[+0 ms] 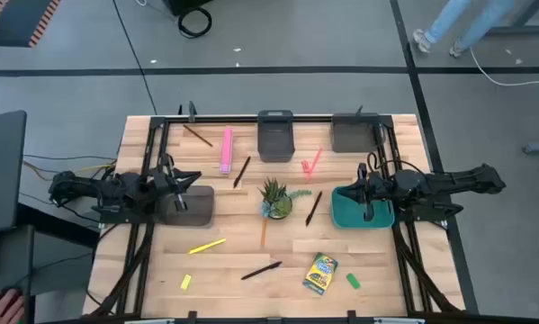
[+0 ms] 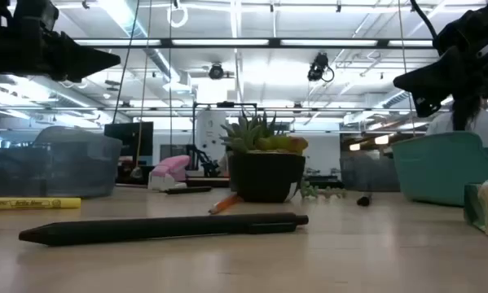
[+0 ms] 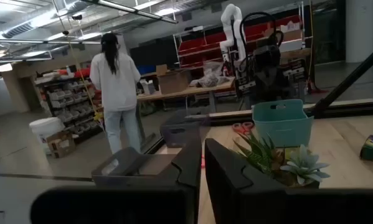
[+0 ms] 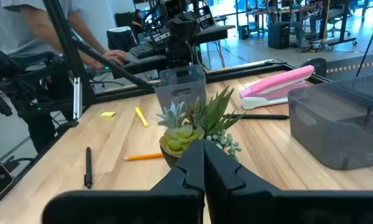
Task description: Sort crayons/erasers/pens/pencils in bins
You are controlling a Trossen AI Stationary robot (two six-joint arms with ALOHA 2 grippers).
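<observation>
Your left gripper [image 1: 181,186] is hovering closed and empty over the grey plastic bin [image 1: 195,206]. Your right gripper [image 1: 366,187] is hanging shut above the teal-green plastic bin [image 1: 352,215], apparently holding nothing.

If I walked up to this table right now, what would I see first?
Probably the little green potted plant standing in the middle of the wooden table, with pens, pencils and erasers scattered around it. Next, the bright teal bin on the right side, with the right gripper shut above it. Near the front edge lies the yellow-and-green crayon box.
</observation>
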